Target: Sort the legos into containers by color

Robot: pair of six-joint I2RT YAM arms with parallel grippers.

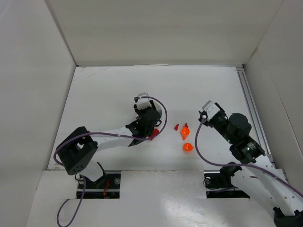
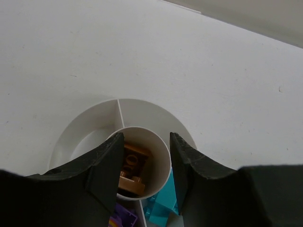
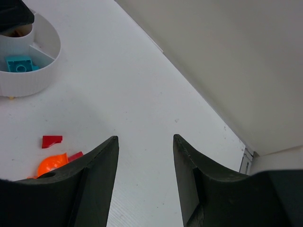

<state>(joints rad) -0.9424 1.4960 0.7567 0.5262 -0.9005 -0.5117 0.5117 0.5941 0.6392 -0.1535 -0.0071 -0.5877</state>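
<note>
The round white dish (image 2: pixel 142 109) lies under my left gripper (image 2: pixel 146 137), whose open, empty jaws straddle the central cup (image 2: pixel 161 156). Brown bricks (image 2: pixel 131 176) lie in that cup. A purple brick (image 2: pixel 122 218) and a teal brick (image 2: pixel 161 204) lie in wedges beside it. In the top view the left gripper (image 1: pixel 152 118) hides most of the dish (image 1: pixel 163 113). On the table lie red pieces (image 1: pixel 176 126) (image 1: pixel 154 134) and orange rounded pieces (image 1: pixel 188 147) (image 1: pixel 185 128). My right gripper (image 1: pixel 203 117) (image 3: pixel 145 138) is open and empty, just right of them.
The right wrist view shows the dish (image 3: pixel 33 75) with the teal brick (image 3: pixel 19 64) at upper left, and a red piece (image 3: pixel 51 141) and an orange piece (image 3: pixel 49 165) beside its left finger. White walls enclose the table; a metal rail (image 1: pixel 248 101) runs along the right edge.
</note>
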